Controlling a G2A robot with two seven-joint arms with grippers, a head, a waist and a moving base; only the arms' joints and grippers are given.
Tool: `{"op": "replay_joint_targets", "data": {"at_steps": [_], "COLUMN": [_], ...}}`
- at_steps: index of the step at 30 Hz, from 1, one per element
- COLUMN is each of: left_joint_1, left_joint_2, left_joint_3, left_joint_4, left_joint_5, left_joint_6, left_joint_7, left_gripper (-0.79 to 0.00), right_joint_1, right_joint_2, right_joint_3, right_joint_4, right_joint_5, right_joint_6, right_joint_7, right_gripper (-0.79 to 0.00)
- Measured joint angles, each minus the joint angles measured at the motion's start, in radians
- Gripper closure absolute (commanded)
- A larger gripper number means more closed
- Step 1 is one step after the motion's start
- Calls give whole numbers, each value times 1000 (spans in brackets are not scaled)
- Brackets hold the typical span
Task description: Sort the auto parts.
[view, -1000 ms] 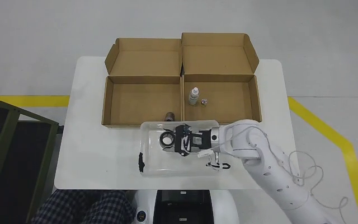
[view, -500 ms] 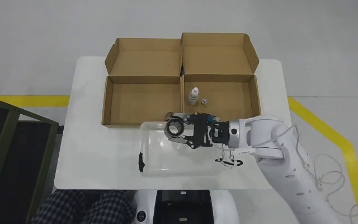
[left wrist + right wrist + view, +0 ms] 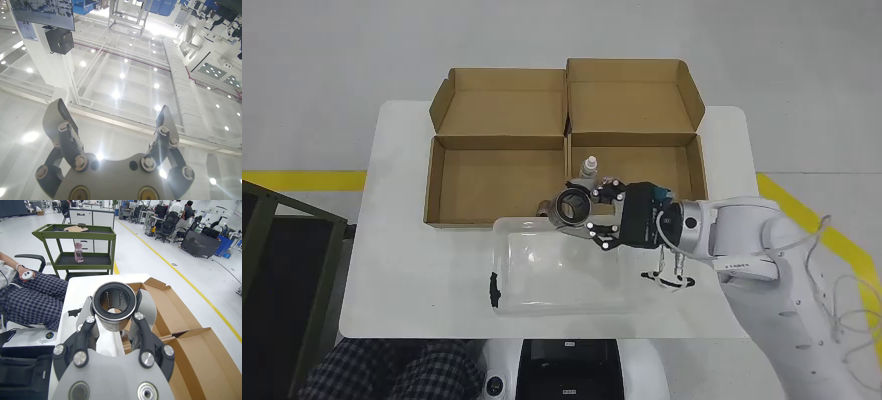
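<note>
no readable text anywhere.

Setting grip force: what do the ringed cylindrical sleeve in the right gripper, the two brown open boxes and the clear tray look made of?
The cylindrical sleeve: likely steel, brushed grey sheen; black end ring perhaps rubber or plastic. The brown boxes: matte cardboard, folded flaps. The clear tray: seemingly transparent plastic; the white table shows through.

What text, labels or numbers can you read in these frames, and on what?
None legible.
No marking visible on the steel cylindrical bearing with black end ring in the right gripper.
The brown cardboard boxes are plain.
The small poster on the white pillar is too small to read.
</note>
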Motion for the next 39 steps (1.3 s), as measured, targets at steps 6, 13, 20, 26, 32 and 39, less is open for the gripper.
{"op": "replay_joint_targets", "data": {"at_steps": [6, 13, 20, 26, 32, 39], "left_joint_1": [0, 0, 0, 0, 0, 0], "left_joint_2": [0, 0, 0, 0, 0, 0], "left_joint_3": [0, 0, 0, 0, 0, 0], "left_joint_4": [0, 0, 0, 0, 0, 0], "left_joint_5": [0, 0, 0, 0, 0, 0], "left_joint_6": [0, 0, 0, 0, 0, 0], "left_joint_7": [0, 0, 0, 0, 0, 0], "left_gripper": [-785, -785, -785, -785, -785, -785], "right_joint_1": [-2, -13, -19, -20, -15, -2], "right_joint_2": [7, 14, 20, 24, 26, 26], "right_joint_3": [26, 53, 69, 72, 69, 31], "right_joint_4": [-10, -17, -18, -18, -13, 0], "right_joint_5": [18, 32, 42, 45, 49, 43], "right_joint_6": [1, 0, 3, 5, 8, 14], "right_joint_7": [-17, -36, -57, -67, -74, -68], "right_gripper": [0, 0, 0, 0, 0, 0]}}
